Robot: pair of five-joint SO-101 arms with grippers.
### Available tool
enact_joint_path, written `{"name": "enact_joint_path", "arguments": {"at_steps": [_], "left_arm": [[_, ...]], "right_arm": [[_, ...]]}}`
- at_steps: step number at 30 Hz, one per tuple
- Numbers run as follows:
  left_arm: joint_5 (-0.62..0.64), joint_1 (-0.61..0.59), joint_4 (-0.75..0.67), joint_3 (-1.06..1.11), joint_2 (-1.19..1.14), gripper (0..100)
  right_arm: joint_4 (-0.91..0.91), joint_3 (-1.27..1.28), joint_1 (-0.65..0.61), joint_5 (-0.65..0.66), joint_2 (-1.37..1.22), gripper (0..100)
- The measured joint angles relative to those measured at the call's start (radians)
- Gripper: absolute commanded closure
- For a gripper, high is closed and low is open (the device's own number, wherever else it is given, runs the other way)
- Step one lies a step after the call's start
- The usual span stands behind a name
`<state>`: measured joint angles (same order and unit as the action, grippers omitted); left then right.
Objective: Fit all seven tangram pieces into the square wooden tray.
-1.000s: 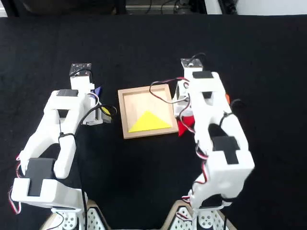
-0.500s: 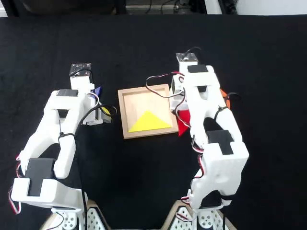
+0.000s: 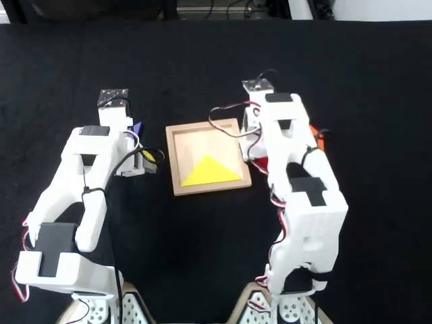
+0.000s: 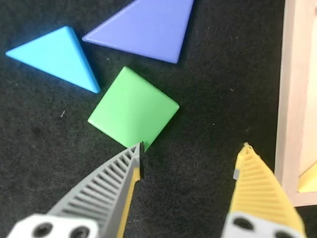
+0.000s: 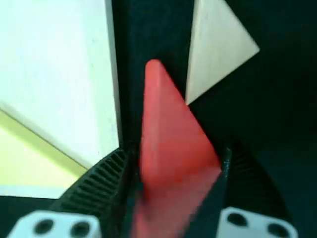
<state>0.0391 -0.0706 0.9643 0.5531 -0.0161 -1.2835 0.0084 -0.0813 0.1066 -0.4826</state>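
**Square wooden tray (image 3: 171,162) has one piece in; red triangle (image 5: 171,124) between open jaws at its edge**

High view: the tray lies on the black table (image 3: 378,81) between the two arms. A yellow triangle (image 3: 210,172) lies flat inside it against the near rim. The rest of the floor is bare wood, so I judge the task to be at an early stage. The right arm (image 3: 300,175) bends over the tray's right side, and a patch of red peeks out from under it. An orange piece (image 3: 317,138) pokes out beyond that arm. The left arm (image 3: 88,169) stands left of the tray and covers most of what lies beneath it.

Left wrist view: here the covered pieces come clear. A green square (image 4: 132,109), a blue triangle (image 4: 59,57) and a purple triangle (image 4: 148,27) lie flat on the table, near one another but apart, outside the tray's wall. The left gripper (image 4: 190,153) hangs above them, its jaws spread wide with nothing between. One fingertip sits at the green square's corner, so that piece is probably this side's next pick.

Right wrist view: the right gripper (image 5: 174,153) is open around the red triangle, a jaw on either side and the point leading away from the wrist. The piece sits over the dark strip just outside the tray wall, beside a pale triangle (image 5: 215,49). A hold here would probably leave the point free to steer into the tray. I cannot tell whether the piece is off the table.
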Motion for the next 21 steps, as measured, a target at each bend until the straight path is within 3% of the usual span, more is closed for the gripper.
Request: {"name": "enact_joint_path", "arguments": {"at_steps": [12, 17, 21], "left_arm": [[0.000, 0.000, 0.000, 0.000, 0.000, 69], [0.000, 0.000, 0.000, 0.000, 0.000, 69], [0.000, 0.000, 0.000, 0.000, 0.000, 69]], "right_arm": [[-0.014, 0.000, 0.006, 0.087, -0.002, 73.9], [-0.023, 0.000, 0.014, 0.112, -0.002, 87.3], [-0.023, 0.000, 0.057, 0.158, -0.002, 90.6]]}}
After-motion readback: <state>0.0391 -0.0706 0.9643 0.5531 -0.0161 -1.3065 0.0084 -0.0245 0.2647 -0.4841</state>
